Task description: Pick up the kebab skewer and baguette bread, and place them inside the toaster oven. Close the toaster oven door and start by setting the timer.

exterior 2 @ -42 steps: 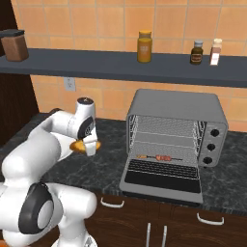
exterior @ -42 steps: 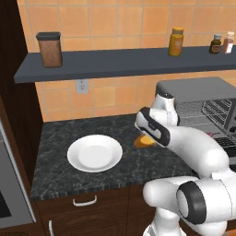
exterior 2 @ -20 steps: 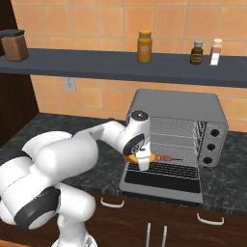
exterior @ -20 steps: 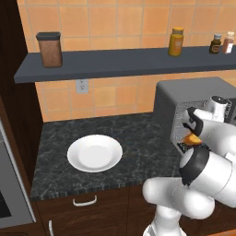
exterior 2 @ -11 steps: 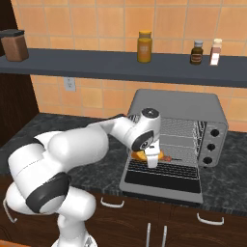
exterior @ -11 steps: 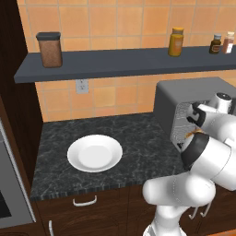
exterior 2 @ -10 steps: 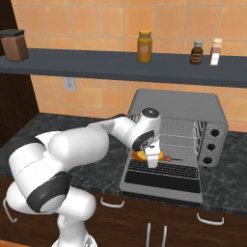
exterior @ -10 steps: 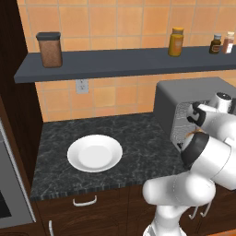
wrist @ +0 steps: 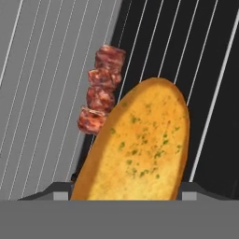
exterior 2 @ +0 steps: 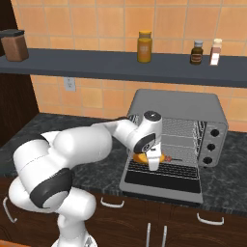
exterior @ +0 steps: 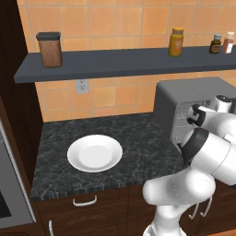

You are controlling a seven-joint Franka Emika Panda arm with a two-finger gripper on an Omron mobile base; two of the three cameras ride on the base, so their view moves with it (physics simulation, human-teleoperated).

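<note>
- The gripper (exterior 2: pixel 154 164) holds the baguette bread (wrist: pixel 140 149) between jaws set wide across its width; the loaf's long axis runs straight ahead from the hand.
- Just beyond it, ahead and to the hand's left, the kebab skewer (wrist: pixel 101 88) lies on the rack, roughly parallel to the loaf.
- Under and around both is the toaster oven (exterior 2: pixel 193 108), its toaster oven door (exterior 2: pixel 161 181) dropped open below the hand.
- Release looks near.

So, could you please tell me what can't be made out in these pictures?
- Kebab skewer: hand view, lower part behind the baguette.
- Toaster oven opening: left base view, blocked by the arm.
- Timer knobs: right base view, too small to read.
</note>
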